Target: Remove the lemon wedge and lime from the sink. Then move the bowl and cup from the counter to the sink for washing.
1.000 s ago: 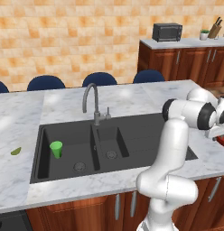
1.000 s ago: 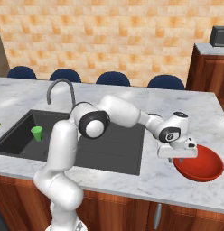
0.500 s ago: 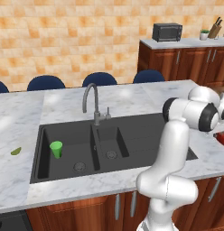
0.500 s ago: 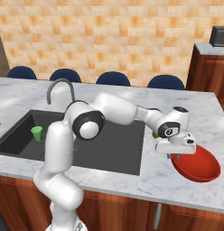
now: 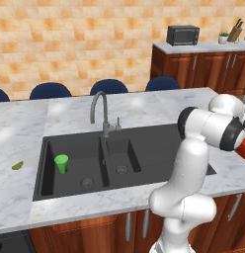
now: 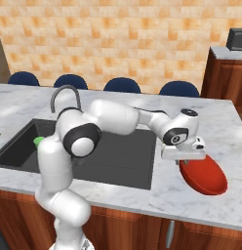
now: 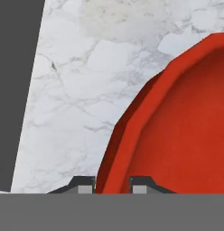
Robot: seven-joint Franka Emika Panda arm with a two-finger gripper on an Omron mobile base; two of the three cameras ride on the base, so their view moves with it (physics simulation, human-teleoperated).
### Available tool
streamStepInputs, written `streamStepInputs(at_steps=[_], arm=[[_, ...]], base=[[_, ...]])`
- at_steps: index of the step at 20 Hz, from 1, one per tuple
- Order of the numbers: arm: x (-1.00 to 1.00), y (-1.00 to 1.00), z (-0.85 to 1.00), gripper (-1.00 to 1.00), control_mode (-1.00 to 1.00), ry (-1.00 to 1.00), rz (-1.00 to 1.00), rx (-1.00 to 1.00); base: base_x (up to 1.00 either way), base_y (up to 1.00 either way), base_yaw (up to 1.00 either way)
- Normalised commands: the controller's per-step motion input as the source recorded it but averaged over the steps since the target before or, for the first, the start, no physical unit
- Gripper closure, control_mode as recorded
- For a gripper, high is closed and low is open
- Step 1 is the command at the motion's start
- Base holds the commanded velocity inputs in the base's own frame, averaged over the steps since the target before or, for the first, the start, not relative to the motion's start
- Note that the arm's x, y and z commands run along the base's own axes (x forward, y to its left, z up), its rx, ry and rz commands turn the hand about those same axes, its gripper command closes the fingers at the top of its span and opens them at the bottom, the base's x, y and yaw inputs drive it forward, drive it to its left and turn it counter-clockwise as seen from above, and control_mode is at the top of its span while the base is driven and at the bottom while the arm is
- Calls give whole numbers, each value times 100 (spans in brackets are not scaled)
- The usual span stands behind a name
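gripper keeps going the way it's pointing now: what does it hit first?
The bowl: its rim already sits between the fingertips of the gripper. Just past that, likely the counter under the bowl.

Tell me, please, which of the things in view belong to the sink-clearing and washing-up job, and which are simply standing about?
Belonging to the job:
- bowl, red, on the counter, its rim between the gripper fingers
- cup, green, upright in the sink
- lemon wedge, lying on the counter left of the sink

Standing about:
- faucet
- blue chairs
- microwave
- knife block
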Motion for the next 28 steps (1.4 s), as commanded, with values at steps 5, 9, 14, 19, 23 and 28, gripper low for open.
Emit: streamStepInputs(at_steps=[5, 9, 14, 19, 23, 28], arm=[[-8, 39, 31, 100, -100, -10, 4, -8], [-8, 38, 36, 100, -100, -9, 6, -10], [-7, 39, 34, 100, -100, 0, 7, -6], [-4, 35, 43, 100, -100, 20, 9, 0], [-6, 35, 40, 100, -100, 21, 12, 0], [-11, 27, 32, 100, -100, 9, 16, 0]], base=[[0, 0, 0], [0, 0, 0], [0, 0, 0], [0, 0, 0], [0, 0, 0], [0, 0, 0]])
